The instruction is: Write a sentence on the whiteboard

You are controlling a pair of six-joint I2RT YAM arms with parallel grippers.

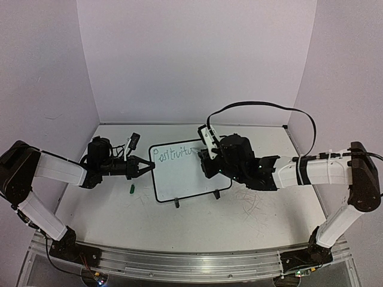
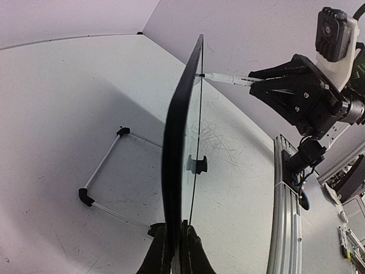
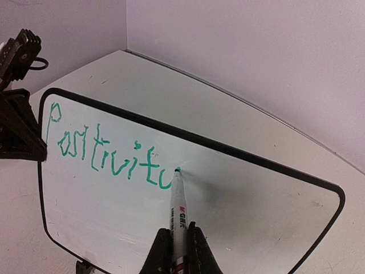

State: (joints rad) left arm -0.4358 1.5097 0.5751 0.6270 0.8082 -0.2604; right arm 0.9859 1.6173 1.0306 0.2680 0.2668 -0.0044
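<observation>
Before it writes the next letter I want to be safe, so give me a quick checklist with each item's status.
1. Left gripper shut on the edge of the whiteboard: ok.
2. Right gripper shut on the green marker: ok.
3. Marker tip touching the board right after the last letter: ok.
4. Bare board to the right for more words: ok.
5. Sentence finished: not ok, only one unfinished word shows.
6. Ink left in the marker: cannot tell.

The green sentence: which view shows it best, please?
The right wrist view: the sentence faces that camera, large and legible. The top external view shows it small; the left wrist view sees the whiteboard edge-on.
</observation>
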